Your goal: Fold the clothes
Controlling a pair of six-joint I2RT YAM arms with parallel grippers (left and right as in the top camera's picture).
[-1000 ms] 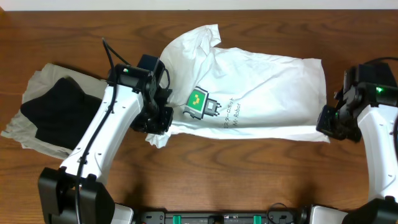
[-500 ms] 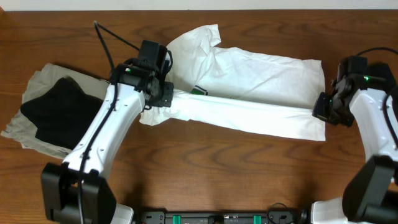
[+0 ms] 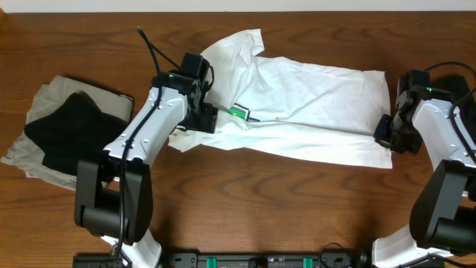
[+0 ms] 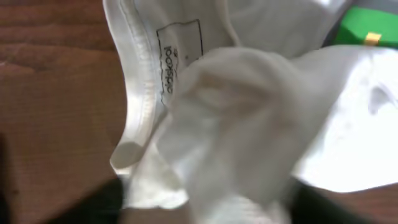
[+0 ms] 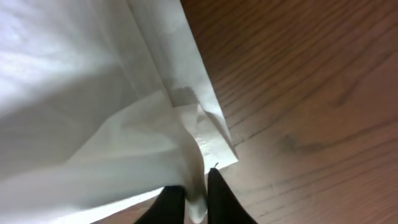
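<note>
The large white garment lies wrinkled across the middle of the table, its near part folded back over itself, with a small green patch showing at the fold. My left gripper is at the garment's left end. In the left wrist view the left gripper is open, with its dark blurred fingers far apart and a loose lump of white cloth between them. My right gripper is at the garment's right near corner. The right gripper is shut on a thin fold of the white hem.
A pile of other clothes lies at the left, a black garment on top of a beige one. Bare wooden table runs along the near side. The left arm crosses between the pile and the white garment.
The near edge of the white garment was carried back over its printed front, which now hides most of the print. The left jaws have opened and let go of the cloth. The right gripper shifted slightly back.
</note>
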